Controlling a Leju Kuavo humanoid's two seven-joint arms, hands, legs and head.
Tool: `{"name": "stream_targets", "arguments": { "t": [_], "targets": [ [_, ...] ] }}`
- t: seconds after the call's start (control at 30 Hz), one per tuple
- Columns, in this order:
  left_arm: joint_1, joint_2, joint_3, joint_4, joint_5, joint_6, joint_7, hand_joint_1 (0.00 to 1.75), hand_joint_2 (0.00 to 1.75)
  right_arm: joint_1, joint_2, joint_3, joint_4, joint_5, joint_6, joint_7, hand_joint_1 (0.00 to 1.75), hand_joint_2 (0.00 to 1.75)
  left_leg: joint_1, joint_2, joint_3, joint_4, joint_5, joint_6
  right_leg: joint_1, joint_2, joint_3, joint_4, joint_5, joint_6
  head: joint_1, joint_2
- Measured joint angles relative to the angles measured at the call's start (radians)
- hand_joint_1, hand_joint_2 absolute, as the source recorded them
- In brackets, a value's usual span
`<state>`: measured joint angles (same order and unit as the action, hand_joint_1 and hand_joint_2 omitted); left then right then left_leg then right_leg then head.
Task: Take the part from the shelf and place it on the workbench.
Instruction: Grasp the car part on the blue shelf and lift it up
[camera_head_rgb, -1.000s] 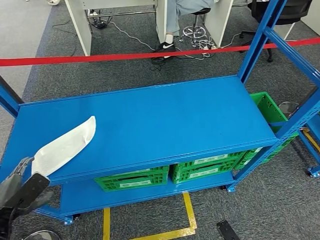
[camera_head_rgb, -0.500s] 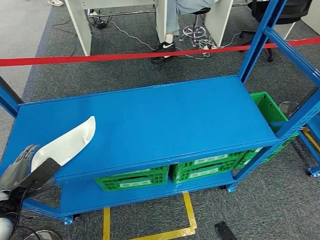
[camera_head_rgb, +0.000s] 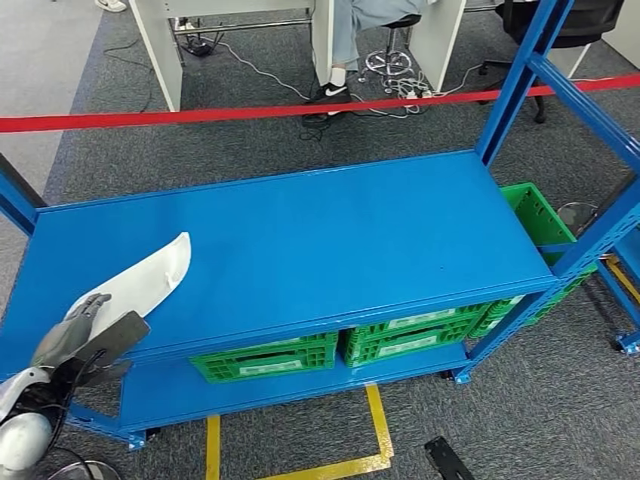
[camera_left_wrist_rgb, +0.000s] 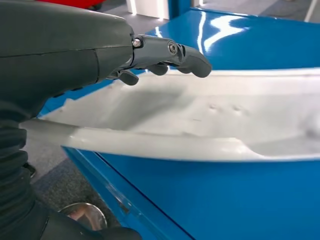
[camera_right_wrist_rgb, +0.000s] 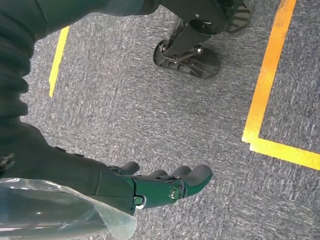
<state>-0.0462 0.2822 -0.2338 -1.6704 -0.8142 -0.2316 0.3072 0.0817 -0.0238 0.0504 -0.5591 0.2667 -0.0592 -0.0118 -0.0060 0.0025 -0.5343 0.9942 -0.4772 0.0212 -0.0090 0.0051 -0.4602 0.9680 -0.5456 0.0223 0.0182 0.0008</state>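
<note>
A long white curved part (camera_head_rgb: 147, 285) lies on the left end of the blue shelf (camera_head_rgb: 324, 240), slanting toward its front edge. My left hand (camera_head_rgb: 87, 335) is at the part's near end, its fingers (camera_head_rgb: 90, 305) stretched out over the white surface and its thumb lower, at the shelf edge. Close up, the fingers (camera_left_wrist_rgb: 170, 50) hover just above the part (camera_left_wrist_rgb: 211, 120), and no grip shows. My right hand (camera_right_wrist_rgb: 151, 187) hangs over grey carpet with its fingers extended and nothing in it.
Green crates (camera_head_rgb: 264, 357) sit on the lower shelf, and another green crate (camera_head_rgb: 540, 215) is behind the right end. A blue upright (camera_head_rgb: 517, 80) rises at the right. Red tape (camera_head_rgb: 226, 113) crosses behind, with a seated person (camera_head_rgb: 355, 30) beyond. Yellow lines (camera_head_rgb: 377, 430) mark the floor.
My left hand has moved up and to the right along the shelf's front edge, and its fingers now reach over the part's near end. The part has not moved.
</note>
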Motion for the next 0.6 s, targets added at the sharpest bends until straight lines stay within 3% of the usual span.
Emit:
{"name": "stream_targets", "arguments": {
  "t": [0.13,0.17,0.27,0.3,0.6],
  "targets": [
    [-0.018,-0.006,-0.022,0.024,-0.011,0.011,0.007,0.01,1.75,-0.006,0.001,0.012,0.0,-0.003,0.007,0.01,0.0,1.75,0.0,0.0,0.0,0.0,0.0,0.0,0.0,0.0,0.0,0.0,0.0,0.0,0.0,0.0],
    [-0.02,-0.006,-0.024,0.031,-0.015,0.015,0.007,0.17,1.75,-0.006,0.001,0.014,0.0,-0.003,0.008,0.01,0.0,1.75,0.0,0.0,0.0,0.0,0.0,0.0,0.0,0.0,0.0,0.0,0.0,0.0,0.0,0.0],
    [-0.027,-0.006,-0.03,0.049,-0.028,0.024,0.016,1.46,1.75,-0.007,0.001,0.02,0.0,-0.005,0.009,0.015,0.0,1.75,0.0,0.0,0.0,0.0,0.0,0.0,0.0,0.0,0.0,0.0,0.0,0.0,0.0,0.0],
    [-0.029,-0.006,-0.031,0.053,-0.031,0.026,0.019,1.75,1.75,-0.007,0.001,0.023,0.0,-0.006,0.009,0.018,0.0,1.75,0.0,0.0,0.0,0.0,0.0,0.0,0.0,0.0,0.001,0.0,0.0,0.0,0.0,0.0],
    [-0.031,-0.007,-0.03,0.062,-0.047,0.039,0.027,1.75,1.75,-0.007,0.001,0.041,-0.004,-0.022,0.009,0.035,0.0,1.75,0.0,0.0,0.0,0.0,0.0,0.0,0.0,0.0,0.001,0.0,0.0,0.0,0.0,0.0]
  ]
}}
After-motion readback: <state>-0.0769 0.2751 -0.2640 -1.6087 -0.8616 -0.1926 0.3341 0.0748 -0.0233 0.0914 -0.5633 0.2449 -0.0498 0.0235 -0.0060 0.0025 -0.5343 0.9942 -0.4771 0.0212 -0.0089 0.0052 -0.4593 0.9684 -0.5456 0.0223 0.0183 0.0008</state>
